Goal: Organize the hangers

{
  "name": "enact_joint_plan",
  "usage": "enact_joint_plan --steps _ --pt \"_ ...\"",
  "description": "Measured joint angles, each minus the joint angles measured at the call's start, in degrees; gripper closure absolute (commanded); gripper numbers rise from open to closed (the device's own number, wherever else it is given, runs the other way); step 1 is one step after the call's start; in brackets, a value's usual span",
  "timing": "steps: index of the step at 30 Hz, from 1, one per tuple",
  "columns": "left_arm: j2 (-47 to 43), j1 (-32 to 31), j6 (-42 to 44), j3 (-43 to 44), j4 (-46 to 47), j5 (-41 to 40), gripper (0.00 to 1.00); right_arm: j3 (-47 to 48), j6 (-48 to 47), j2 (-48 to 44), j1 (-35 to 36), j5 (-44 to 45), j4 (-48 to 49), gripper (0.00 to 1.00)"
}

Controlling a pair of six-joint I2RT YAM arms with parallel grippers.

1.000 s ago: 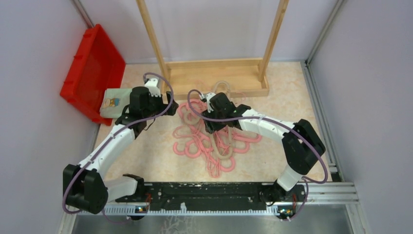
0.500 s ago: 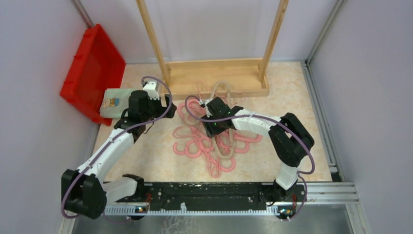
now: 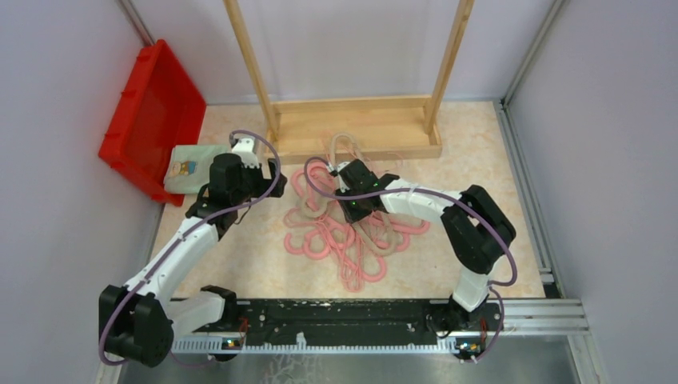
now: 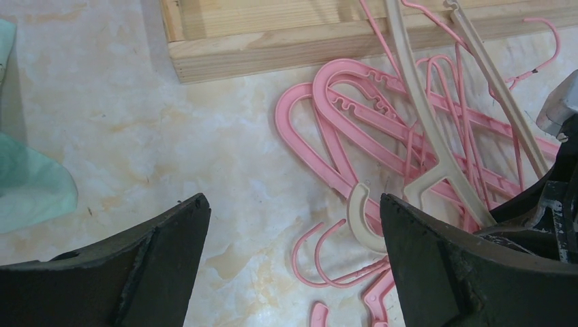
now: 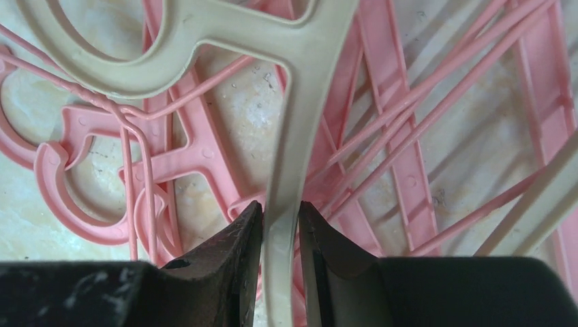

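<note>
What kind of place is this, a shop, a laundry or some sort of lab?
Most likely a robot test cell in a lab: two robot arms bolted to a rail, plain grey panels walling it in, and a heap of hangers lying by a wooden rack.

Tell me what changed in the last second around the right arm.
The right claw eased in and closed on the beige hanger, dragging its far end leftward along the wooden rack base. The left claw stayed open, drifting slightly left. Pink hangers and red bin unchanged.
</note>
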Motion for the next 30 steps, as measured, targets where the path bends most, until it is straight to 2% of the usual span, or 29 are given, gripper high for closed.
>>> enact_joint_plan --steps 4,9,10,15,18,25,30 --pt "-0.7 0.0 0.0 -0.1 0.0 -0.5 0.0 0.0 0.0 -1.6 0.0 1.2 -2.2 0.78" --pt "-0.9 0.0 -0.1 -0.1 0.0 -1.4 0.0 0.7 -0.2 -8.2 0.0 2.5 -6.8 0.82" --pt "-0.9 0.0 -0.2 -0.1 0.0 -1.5 0.0 1.4 -0.2 -9.7 0.0 2.7 -7.6 0.86" --pt "-0.9 0.0 -0.2 -0.1 0.0 -2.0 0.0 8.4 -1.0 -14.2 -0.1 3.4 -11.1 0.88" --pt "-0.9 0.0 -0.2 0.0 0.0 -2.4 0.0 13.1 -1.0 -14.4 -1.3 2.6 -12.0 1.0" --pt "-1.3 0.0 -0.2 0.0 0.0 -3.1 0.0 25.4 1.0 -11.9 -10.5 -1.6 -11.4 1.0" --pt "-3.3 0.0 -0.1 0.0 0.0 -4.0 0.0 32.3 1.5 -7.6 -13.2 -3.7 -10.3 1.0"
